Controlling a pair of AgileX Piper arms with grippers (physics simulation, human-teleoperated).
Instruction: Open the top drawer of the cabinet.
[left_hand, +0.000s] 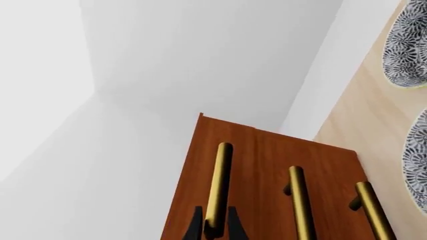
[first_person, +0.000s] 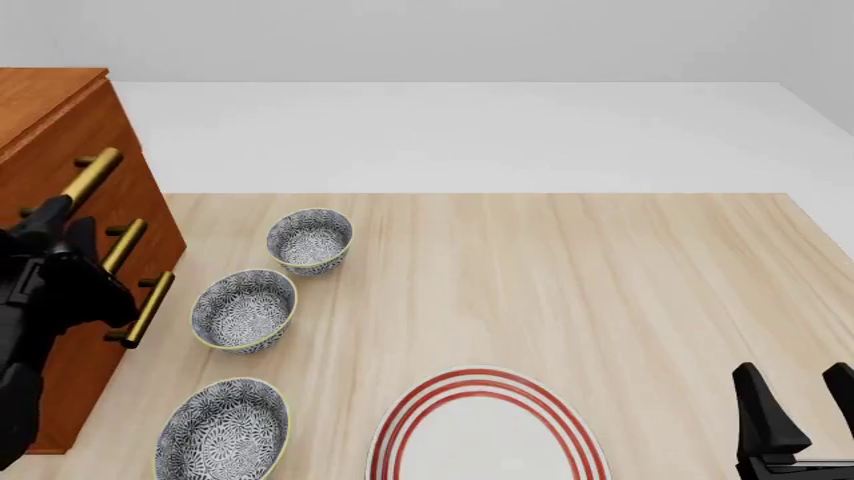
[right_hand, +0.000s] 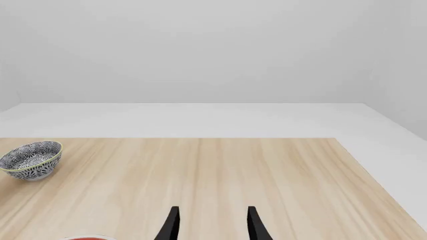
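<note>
1. Our left gripper (left_hand: 215, 226) straddles the top drawer's brass handle (left_hand: 218, 185), fingers narrowly parted at either side; we cannot tell whether they pinch it yet.
2. The top drawer (first_person: 74, 150) sits at the frame's upper left, apparently unopened in the cabinet (first_person: 47, 95).
3. Our right gripper (right_hand: 212, 225) idles spread and empty, lower right.
4. Three patterned bowls (first_person: 243, 308) lie near the cabinet front, possibly crowding the pull.

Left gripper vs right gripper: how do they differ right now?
The left gripper has its fingers on either side of the top drawer's brass handle at the cabinet; the right gripper is open with nothing between its fingers. The left is raised at the cabinet front; the right sits low over the table near the red-ringed plate. Both have dark fingers.
</note>
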